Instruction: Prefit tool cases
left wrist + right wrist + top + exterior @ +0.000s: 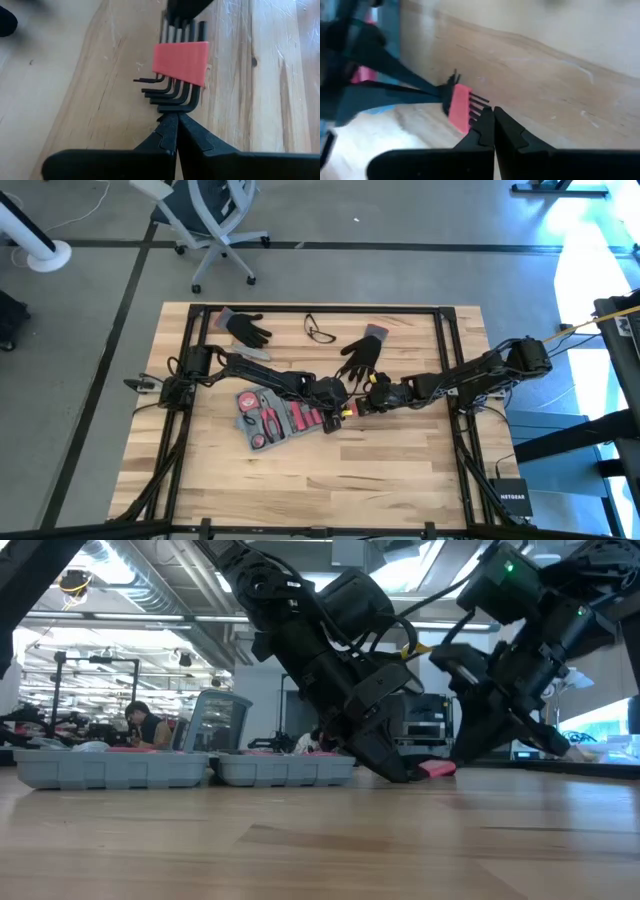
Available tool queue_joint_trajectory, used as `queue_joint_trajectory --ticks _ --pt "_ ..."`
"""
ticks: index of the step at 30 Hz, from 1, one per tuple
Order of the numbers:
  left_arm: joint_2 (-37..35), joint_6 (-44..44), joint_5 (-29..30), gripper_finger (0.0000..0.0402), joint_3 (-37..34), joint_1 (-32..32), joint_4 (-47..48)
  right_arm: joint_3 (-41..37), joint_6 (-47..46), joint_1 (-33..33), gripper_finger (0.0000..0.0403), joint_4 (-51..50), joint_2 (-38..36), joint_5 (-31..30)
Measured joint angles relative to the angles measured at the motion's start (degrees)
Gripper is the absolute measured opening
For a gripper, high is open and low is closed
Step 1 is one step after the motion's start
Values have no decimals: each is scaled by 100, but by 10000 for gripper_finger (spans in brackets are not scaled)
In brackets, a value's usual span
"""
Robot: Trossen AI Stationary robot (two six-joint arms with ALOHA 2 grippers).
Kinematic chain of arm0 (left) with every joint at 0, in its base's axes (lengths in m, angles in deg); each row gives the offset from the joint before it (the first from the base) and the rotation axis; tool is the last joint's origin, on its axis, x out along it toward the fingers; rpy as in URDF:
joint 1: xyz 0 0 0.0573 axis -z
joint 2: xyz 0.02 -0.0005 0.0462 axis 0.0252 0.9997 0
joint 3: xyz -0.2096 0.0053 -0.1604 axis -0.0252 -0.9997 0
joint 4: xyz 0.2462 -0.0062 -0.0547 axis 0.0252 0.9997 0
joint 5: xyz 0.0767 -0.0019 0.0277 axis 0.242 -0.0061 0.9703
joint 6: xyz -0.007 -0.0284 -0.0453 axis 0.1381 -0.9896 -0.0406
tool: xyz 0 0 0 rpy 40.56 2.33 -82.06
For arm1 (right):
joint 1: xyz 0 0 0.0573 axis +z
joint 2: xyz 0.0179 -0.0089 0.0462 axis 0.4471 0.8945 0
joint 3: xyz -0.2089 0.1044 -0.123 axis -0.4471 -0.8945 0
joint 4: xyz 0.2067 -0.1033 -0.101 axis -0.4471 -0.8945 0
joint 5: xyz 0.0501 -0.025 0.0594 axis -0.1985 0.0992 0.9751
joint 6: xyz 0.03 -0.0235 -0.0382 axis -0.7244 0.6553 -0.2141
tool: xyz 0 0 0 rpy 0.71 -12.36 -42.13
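The blue-grey tool case (268, 418) lies open and flat on the wooden table, with red-handled tools in its recesses. In the low view its two halves (115, 768) stand side by side. Just right of it is a set of black hex keys in a red holder (180, 62), with both grippers at it. My left gripper (340, 406) is shut at the keys' bent ends. My right gripper (363, 404) is shut at their straight ends. The red holder (437, 768) sits low between the two arms. My left gripper meets the bend of the largest, outermost key (175, 108) with its shut fingertips, slanting down from the table's left. My right gripper has its shut fingertips on the keys' straight ends (480, 106), slanting down from the table's right and at a steep angle to the keys. The set rests on the table.
Two black gloves (247, 328) (362, 352) and a pair of safety glasses (320, 330) lie toward the far edge. A slim grey bar (255, 352) lies near the left glove. Black frame rails (452, 360) border the table. Bare wood spans the near half.
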Motion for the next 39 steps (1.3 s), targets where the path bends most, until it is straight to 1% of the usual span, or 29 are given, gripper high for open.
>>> queue_joint_trajectory --ticks 4,9,14,17,20,24,27,30,33,34,37,39 --pt "0 -3 -2 0 -3 -2 -17 4 54 0 0 25 -110 147" --pt "0 -9 -2 0 -7 -2 -22 17 85 4 0 328 -79 384" --pt "0 -16 -4 0 -9 -2 -26 17 26 7 1 457 -76 321" --pt "0 -26 -4 0 -11 -2 -26 17 -187 4 11 455 -76 296" --pt "0 -30 -6 0 -11 -4 -28 17 -225 7 43 450 -75 320" --pt "0 -337 -7 0 -13 -4 -36 17 -95 11 109 413 -76 577" --pt "0 -529 -3 0 -19 11 -58 17 -50 11 159 377 -76 630" --pt "0 -529 32 0 -20 49 -71 17 -7 11 196 386 -74 681" --pt "0 -529 38 0 -22 62 -81 17 283 11 218 343 -41 787" --pt "0 -529 37 0 -22 67 -79 17 361 11 222 337 -17 908" --pt "0 -487 81 0 -16 137 -30 13 509 59 224 482 62 1355" --pt "0 -459 129 0 -13 189 12 13 543 180 225 593 138 1402"
